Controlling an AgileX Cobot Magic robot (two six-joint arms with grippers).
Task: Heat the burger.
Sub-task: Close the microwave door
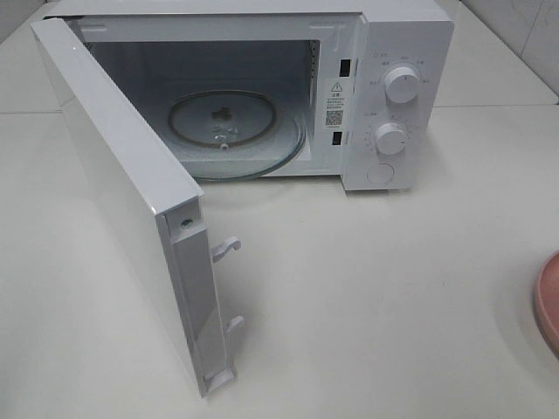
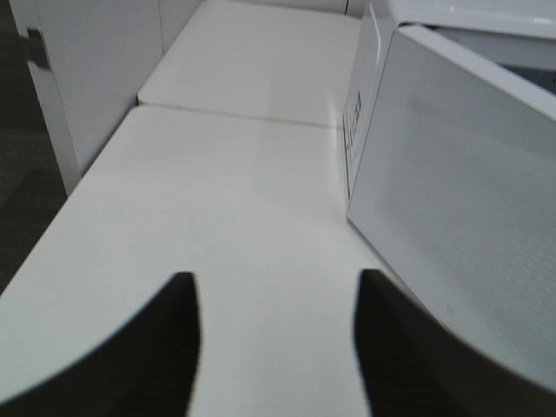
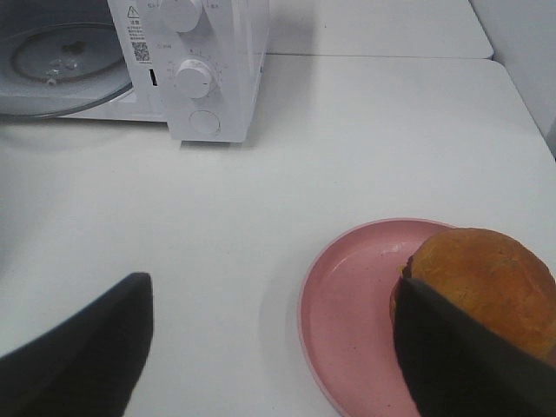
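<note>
Two containers show here, a pink plate near the right arm and a white microwave farther back on the white table. On the plate sits the burger, its golden-brown bun toward the far side of the dish from the microwave; a dark edge shows under the bun. In the high view only a sliver of the plate's rim shows at the right edge, and the burger is out of that view.

Nearest the right wrist camera, the right gripper has its jaws wide apart. One finger hangs over bare table, the other overlaps the burger's near side in the picture; whether it touches the bun I cannot tell. Nothing lies between the jaws.

The left gripper has its jaws apart with only bare table between them. It holds nothing, and sits well short of the microwave door.

Farther off, the door stands swung wide open. Inside the cavity lies a round glass turntable. Two white knobs and a round button sit on the panel at the right.
</note>
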